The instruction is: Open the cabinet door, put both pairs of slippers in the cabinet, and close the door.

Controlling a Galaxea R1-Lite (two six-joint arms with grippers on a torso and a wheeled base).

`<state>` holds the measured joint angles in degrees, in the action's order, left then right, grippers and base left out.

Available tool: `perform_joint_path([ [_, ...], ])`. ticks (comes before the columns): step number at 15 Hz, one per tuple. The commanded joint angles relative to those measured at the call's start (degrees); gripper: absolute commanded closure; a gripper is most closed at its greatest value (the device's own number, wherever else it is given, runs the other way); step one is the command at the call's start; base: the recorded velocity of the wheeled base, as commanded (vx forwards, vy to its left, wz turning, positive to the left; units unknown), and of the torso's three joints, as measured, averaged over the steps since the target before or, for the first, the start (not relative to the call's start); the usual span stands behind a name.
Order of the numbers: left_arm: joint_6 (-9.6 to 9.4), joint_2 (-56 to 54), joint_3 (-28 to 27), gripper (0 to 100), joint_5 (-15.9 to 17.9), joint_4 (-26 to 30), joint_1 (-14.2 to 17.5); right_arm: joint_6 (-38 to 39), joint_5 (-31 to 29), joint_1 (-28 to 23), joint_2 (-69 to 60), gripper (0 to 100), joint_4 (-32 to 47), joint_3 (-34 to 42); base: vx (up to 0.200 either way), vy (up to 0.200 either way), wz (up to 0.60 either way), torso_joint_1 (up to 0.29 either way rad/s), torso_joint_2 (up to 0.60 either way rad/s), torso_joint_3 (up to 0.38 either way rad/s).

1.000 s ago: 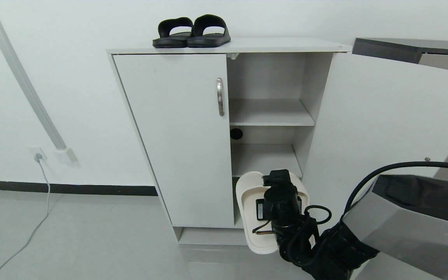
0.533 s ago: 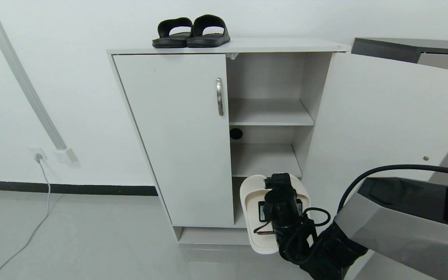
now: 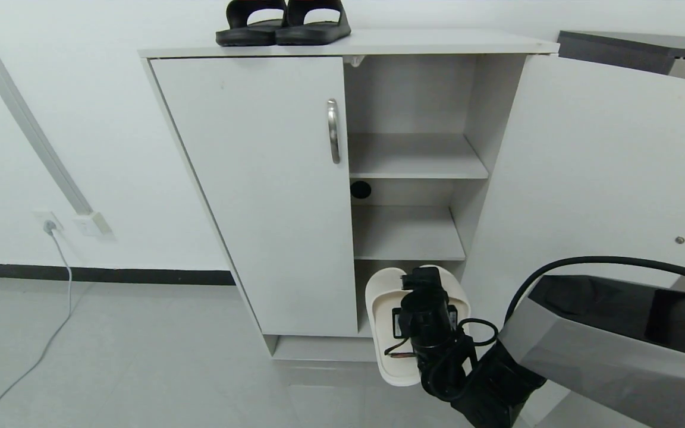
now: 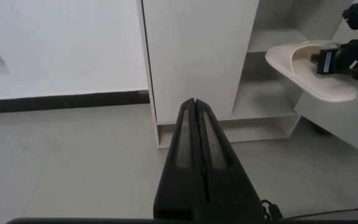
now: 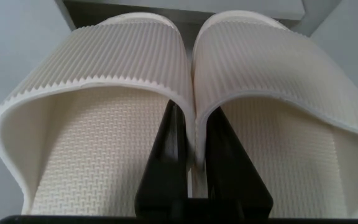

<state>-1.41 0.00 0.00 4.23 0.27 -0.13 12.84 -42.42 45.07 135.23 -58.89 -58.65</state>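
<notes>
Head camera has shifted closer, so the cabinet (image 3: 259, 178) looks bigger and higher; the right gripper (image 5: 195, 155) has barely budged relative to it. Its jaws are clamped on the touching inner straps of the white slippers (image 3: 381, 333), held at the bottom compartment's opening beside the open door (image 3: 586, 166). The black slippers (image 3: 283, 24) sit on top. The left gripper (image 4: 195, 143) is closed tight, holding nothing, well back over the floor.

On the cream slippers (image 5: 104, 81): straps w/ fine ribbed lines, footbeds w/ tiny zigzag texture. The black slippers (image 3: 283, 24) are plain matte, no pattern. The cabinet (image 3: 247, 178) is white in & out, its handle (image 3: 333, 131) silver. Both the right gripper (image 5: 194, 134) & left gripper (image 4: 194, 109) are black. The wall (image 3: 81, 89) is white w/ a black skirting strip (image 3: 99, 274); the floor (image 3: 110, 368) is pale grey.
</notes>
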Motion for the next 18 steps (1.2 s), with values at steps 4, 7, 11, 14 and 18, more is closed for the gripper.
perform_joint_path([
  [4,0.01,0.1,0.0,100,0.0,0.0,0.0,-1.1,-0.4,-0.2,1.3,100,-4.4,-0.1,0.000,0.000,0.00,0.004,0.00,-0.198],
  [7,0.01,0.1,0.0,100,0.0,0.0,0.0,-8.8,-1.3,-0.4,2.8,100,-18.5,2.0,0.000,0.000,0.00,0.002,0.00,-0.080],
  [11,0.01,0.1,0.0,100,0.0,0.0,0.0,-13.8,-1.2,-1.1,3.6,100,-24.7,2.5,0.000,0.000,0.00,0.000,0.00,0.000],
  [14,0.01,0.1,0.0,100,0.0,0.0,0.0,-13.8,-1.2,-1.1,3.6,100,-24.5,2.5,0.000,0.000,0.00,0.000,0.00,0.000],
  [18,0.01,0.1,0.0,100,0.0,0.0,0.0,-13.8,-1.1,-1.2,3.7,100,-24.1,2.4,0.050,0.000,0.00,0.001,0.00,0.001],
])
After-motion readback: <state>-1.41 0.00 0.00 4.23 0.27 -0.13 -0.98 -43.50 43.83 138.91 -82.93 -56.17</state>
